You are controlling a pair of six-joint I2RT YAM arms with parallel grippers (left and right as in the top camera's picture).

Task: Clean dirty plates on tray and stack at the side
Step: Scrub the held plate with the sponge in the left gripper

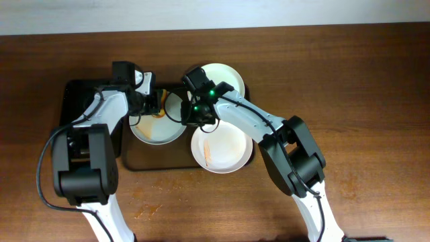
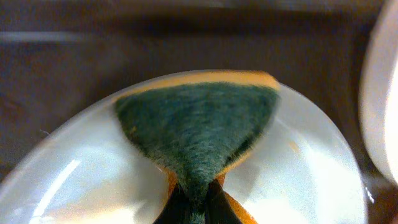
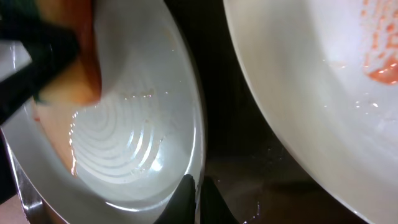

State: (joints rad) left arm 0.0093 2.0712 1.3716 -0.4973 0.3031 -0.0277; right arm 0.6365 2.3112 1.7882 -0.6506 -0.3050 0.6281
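Observation:
A white plate (image 1: 158,128) with orange smears lies on the dark tray (image 1: 134,161). My left gripper (image 1: 156,104) is shut on a green and orange sponge (image 2: 199,127), which presses on this plate (image 2: 311,174). My right gripper (image 1: 196,114) is shut on the plate's right rim (image 3: 198,149). A second dirty plate (image 1: 225,149) with orange streaks lies at the tray's right and shows in the right wrist view (image 3: 311,81). A third white plate (image 1: 225,75) sits at the tray's back, partly under the right arm.
The tray rests on a brown wooden table (image 1: 363,101). A black container stands to the left of the tray (image 1: 77,101). Both arms cross over the tray's back half.

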